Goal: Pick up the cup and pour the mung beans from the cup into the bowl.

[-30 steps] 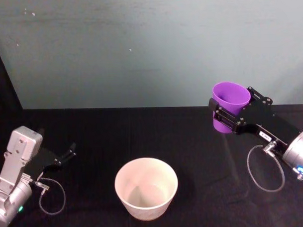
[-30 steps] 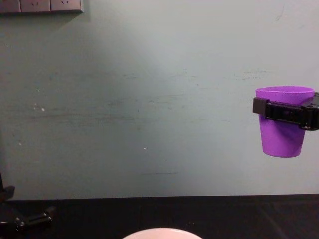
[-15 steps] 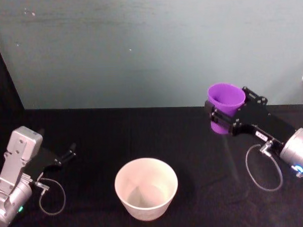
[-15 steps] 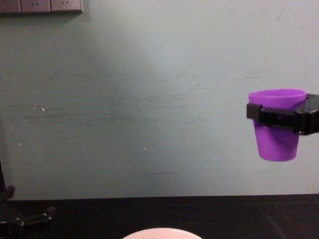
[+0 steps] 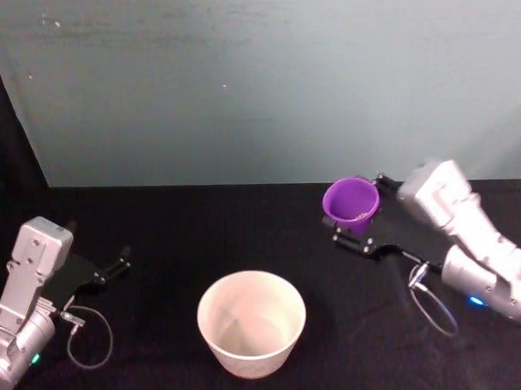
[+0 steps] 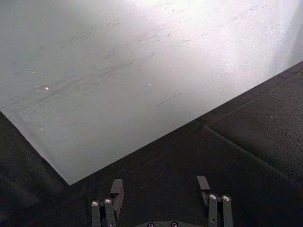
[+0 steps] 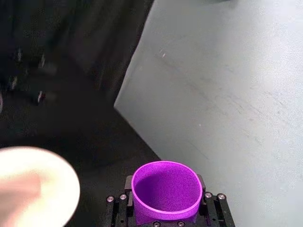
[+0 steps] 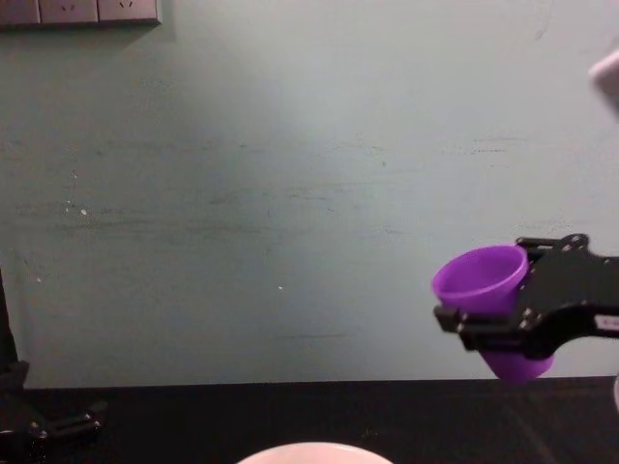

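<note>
The purple cup (image 5: 351, 200) hangs above the black table, right of and behind the bowl, with my right gripper (image 5: 350, 219) shut on it. From the chest the cup (image 8: 481, 282) leans with its mouth toward the left, and the right gripper (image 8: 486, 325) clamps its upper half. In the right wrist view the cup (image 7: 165, 191) shows a plain purple inside; I see no mung beans there. The white bowl (image 5: 251, 322) stands upright at the table's front centre, and its rim (image 8: 314, 451) is well below the cup. My left gripper (image 5: 116, 268) rests parked at the left, open (image 6: 160, 187).
A pale green wall (image 5: 257, 84) closes the back of the black table (image 5: 201, 223). A wall socket strip (image 8: 77, 12) sits high at the left. Cable loops (image 5: 90, 338) hang by the left wrist and the right wrist (image 5: 431, 304).
My right gripper has carried the cup down and to the left, closer to the bowl, and the cup has tipped from upright toward the left. The left arm has not moved.
</note>
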